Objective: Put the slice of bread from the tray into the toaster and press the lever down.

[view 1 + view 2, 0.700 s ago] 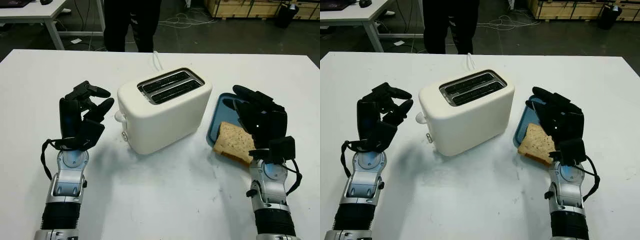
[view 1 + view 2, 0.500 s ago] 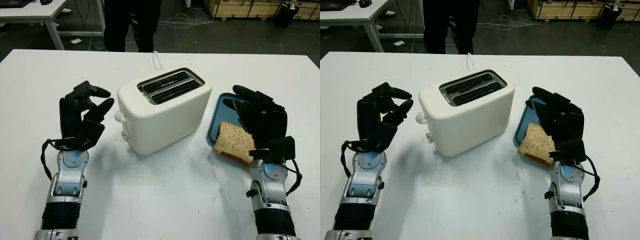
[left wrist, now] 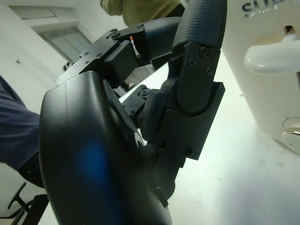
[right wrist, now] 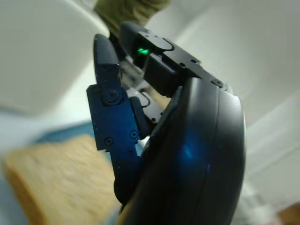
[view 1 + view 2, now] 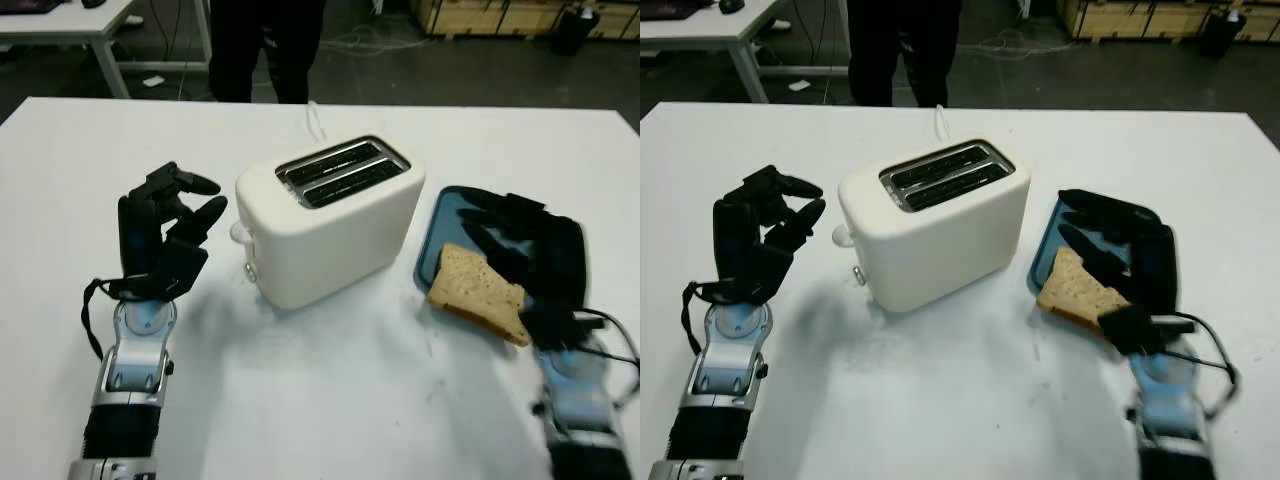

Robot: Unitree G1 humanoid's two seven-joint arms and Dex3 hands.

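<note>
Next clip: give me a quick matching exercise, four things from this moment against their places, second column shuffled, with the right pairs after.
Things:
1. toaster
2. slice of bread
3. left hand
4. person

Places:
A. standing beyond the table's far edge
B. partly on the blue tray, a corner over its rim
C. mid-table, slots empty
D. raised beside the toaster's lever end

Pairs: 1-C, 2-B, 3-D, 4-A

A wide white rectangular table [image 5: 320, 400] fills the foreground. Beyond its far edge lies a dark grey floor [image 5: 480, 70] with pale loose cables [image 5: 370, 42] trailing across it. A person in dark trousers [image 5: 265, 50] stands just beyond the table's far edge. Past the far left corner is a second white table with a slanted leg [image 5: 95, 35]. Past the far right corner sit light wooden crates [image 5: 490, 15] beside a black bin [image 5: 572, 28].
</note>
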